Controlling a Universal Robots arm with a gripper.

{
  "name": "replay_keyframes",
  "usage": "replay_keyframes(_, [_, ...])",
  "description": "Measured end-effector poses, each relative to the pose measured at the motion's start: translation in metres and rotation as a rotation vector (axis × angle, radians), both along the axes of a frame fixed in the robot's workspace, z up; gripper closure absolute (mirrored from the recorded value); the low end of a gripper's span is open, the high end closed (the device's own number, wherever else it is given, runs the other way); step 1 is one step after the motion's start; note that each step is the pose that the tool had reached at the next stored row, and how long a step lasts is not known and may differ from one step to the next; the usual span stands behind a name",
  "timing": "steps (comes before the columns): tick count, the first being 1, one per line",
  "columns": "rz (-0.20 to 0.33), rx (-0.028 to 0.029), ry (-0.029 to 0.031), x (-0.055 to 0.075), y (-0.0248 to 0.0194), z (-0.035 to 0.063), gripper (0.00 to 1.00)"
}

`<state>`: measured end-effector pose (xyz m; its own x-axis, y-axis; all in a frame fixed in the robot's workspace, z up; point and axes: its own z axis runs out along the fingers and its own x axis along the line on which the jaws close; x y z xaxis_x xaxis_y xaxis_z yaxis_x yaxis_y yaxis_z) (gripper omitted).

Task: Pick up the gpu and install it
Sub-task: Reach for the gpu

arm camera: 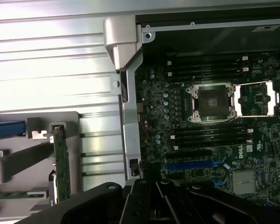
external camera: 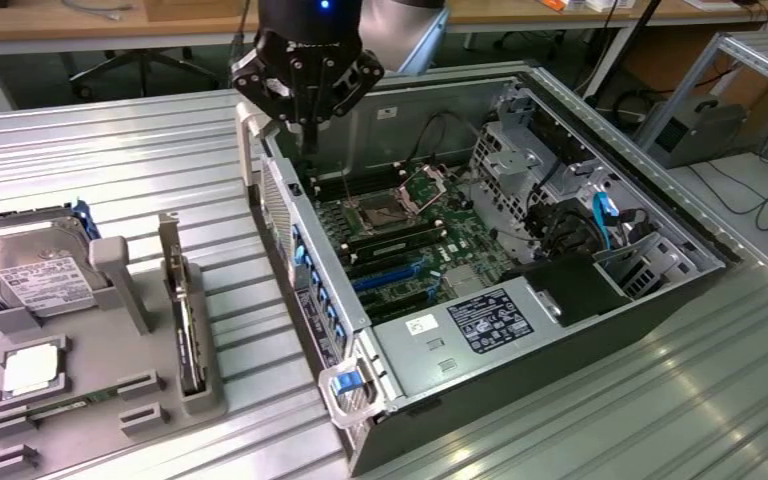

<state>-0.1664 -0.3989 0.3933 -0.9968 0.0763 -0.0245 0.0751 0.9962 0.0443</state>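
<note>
The gpu (external camera: 181,305) stands on its edge in a grey holder (external camera: 104,400) at the exterior view's left, a thin card with a silvery bracket at its far end. Its green board edge (arm camera: 59,163) shows in the wrist view too. My gripper (external camera: 307,135) hangs over the back corner of the open computer case (external camera: 651,225), well away from the gpu. Its black fingers (arm camera: 154,200) are shut with nothing between them. Under it lies the motherboard (external camera: 418,245) with blue card slots (external camera: 391,282).
A silver hard drive (external camera: 31,265) and a small square chip (external camera: 31,368) share the grey holder. Inside the case are a processor socket (arm camera: 210,102), memory slots, cables and a power supply (external camera: 491,320). The ribbed metal table (external camera: 131,160) surrounds everything.
</note>
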Motion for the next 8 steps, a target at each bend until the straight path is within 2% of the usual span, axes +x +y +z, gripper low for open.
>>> replay_keyframes(8, [0.000, 0.0000, 0.0000, -0.031, 0.0004, -0.0001, 0.89])
